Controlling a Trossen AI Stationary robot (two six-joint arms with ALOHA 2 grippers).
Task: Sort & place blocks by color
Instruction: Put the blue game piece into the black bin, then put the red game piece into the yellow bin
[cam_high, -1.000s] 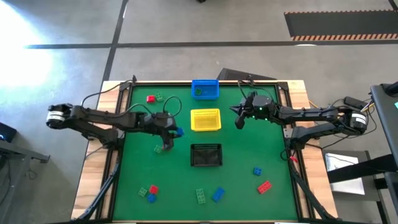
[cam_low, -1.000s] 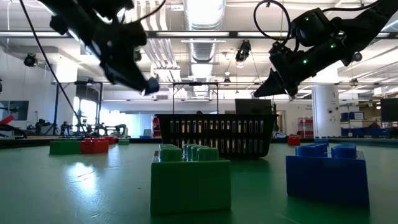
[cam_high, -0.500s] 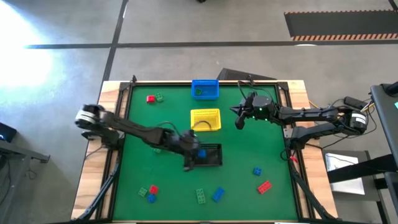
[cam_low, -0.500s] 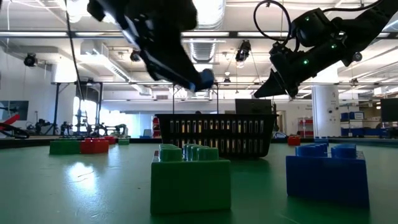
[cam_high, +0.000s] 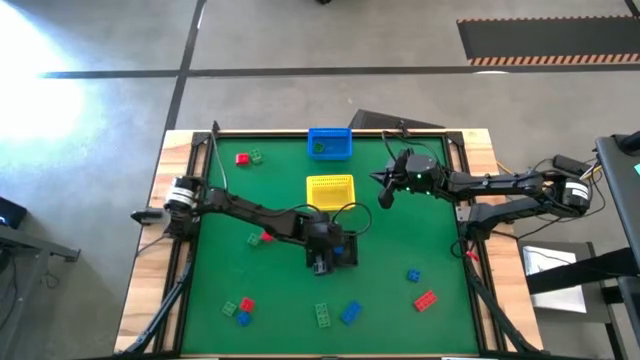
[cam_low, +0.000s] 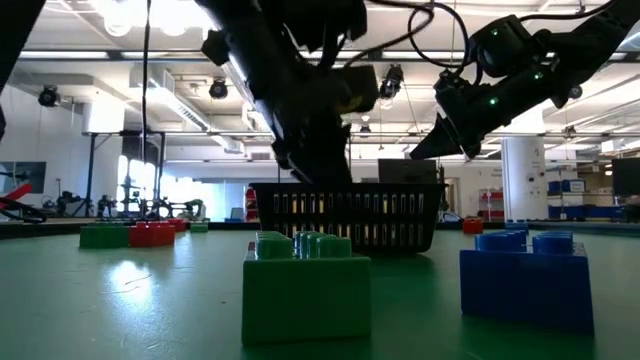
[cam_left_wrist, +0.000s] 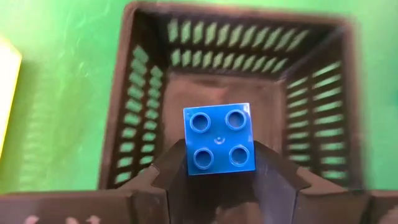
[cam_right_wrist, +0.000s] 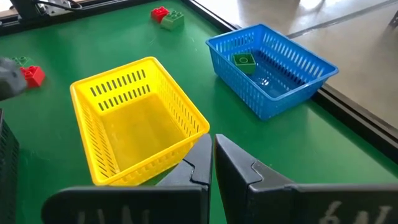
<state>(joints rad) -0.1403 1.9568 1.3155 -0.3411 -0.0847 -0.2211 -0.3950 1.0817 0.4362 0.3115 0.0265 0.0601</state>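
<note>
We find the left tool (cam_left_wrist: 219, 163) pinching a blue brick (cam_left_wrist: 218, 138) over the black basket (cam_left_wrist: 134, 118) at frame centre; next, release it. The right tool (cam_right_wrist: 212, 160), pressed together, waits by the yellow basket (cam_right_wrist: 99, 99).

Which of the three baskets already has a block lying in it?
The blue basket at the far edge: a green block lies inside. The yellow basket holds nothing, and the black basket looks empty.

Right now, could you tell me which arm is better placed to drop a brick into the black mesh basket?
The left. Its gripper holds a blue studded brick directly above the black mesh basket. The right gripper is shut, empty, beside the yellow mesh basket.
</note>
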